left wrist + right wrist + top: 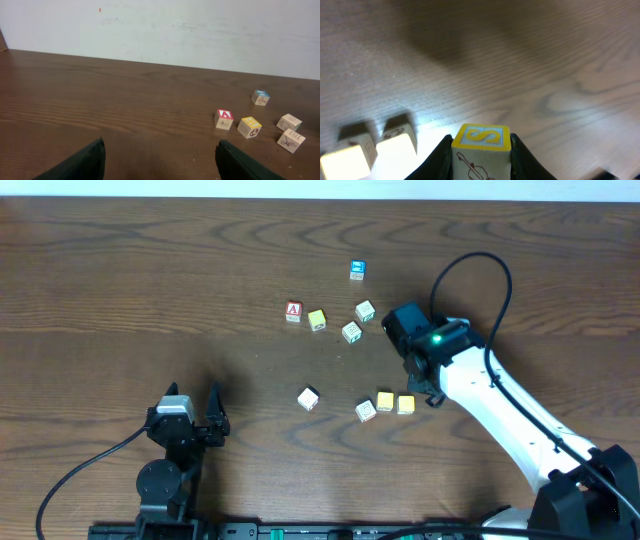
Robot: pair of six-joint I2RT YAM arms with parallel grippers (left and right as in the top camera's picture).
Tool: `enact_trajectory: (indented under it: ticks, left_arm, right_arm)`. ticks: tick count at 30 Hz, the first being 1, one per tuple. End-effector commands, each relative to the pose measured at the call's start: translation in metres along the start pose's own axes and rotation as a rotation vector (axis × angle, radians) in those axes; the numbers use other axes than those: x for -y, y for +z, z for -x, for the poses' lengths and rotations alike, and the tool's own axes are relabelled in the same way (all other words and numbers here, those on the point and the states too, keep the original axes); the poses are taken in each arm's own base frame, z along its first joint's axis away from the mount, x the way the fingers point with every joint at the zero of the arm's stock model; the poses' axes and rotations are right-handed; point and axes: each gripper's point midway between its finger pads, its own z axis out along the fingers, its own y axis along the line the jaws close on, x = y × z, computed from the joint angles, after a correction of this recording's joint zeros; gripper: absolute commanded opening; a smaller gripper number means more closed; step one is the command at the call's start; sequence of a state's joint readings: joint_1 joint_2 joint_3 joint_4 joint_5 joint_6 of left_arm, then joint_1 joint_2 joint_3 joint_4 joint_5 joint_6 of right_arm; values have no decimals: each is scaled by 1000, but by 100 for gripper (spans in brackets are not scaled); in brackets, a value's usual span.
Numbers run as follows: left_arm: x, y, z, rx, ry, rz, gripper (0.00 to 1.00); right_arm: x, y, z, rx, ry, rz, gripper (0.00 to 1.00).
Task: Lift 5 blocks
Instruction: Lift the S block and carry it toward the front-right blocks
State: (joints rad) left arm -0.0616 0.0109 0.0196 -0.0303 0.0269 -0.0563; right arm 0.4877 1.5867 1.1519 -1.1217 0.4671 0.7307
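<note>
The right fingers [519,159] are closed narrowly on the S block [481,138], which has a yellow top face, at the near right of the counter [120,270]. Just left of it lie two more yellow blocks [385,401] and a whitish block [366,411]. The left fingers [91,162] stand wide and hold nothing, at the near left.

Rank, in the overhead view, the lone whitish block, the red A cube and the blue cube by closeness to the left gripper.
1. Lone whitish block, to the right of the left gripper.
2. Red A cube, farther up the table.
3. Blue cube, nearest the far edge.
</note>
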Motion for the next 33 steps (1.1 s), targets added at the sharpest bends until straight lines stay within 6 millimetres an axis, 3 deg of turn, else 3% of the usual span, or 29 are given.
enact_trajectory:
  ticks: [1, 6, 11, 20, 33]
  left_arm:
    - [-6, 1, -16, -48, -7, 31, 71]
    - [-6, 1, -16, -48, -7, 31, 71]
    - [-6, 1, -16, -48, -7, 31, 71]
    - [-6, 1, -16, -48, -7, 31, 71]
    - [-6, 1, -16, -48, -7, 31, 71]
  right_arm:
    - [1, 18, -13, -35, 26, 15, 11]
    - [-20, 36, -25, -92, -25, 150, 11]
    - [-9, 51, -30, -136, 16, 154, 9]
    - [-17, 69, -37, -198, -48, 322, 8]
    - [-29, 65, -35, -183, -160, 429, 11]
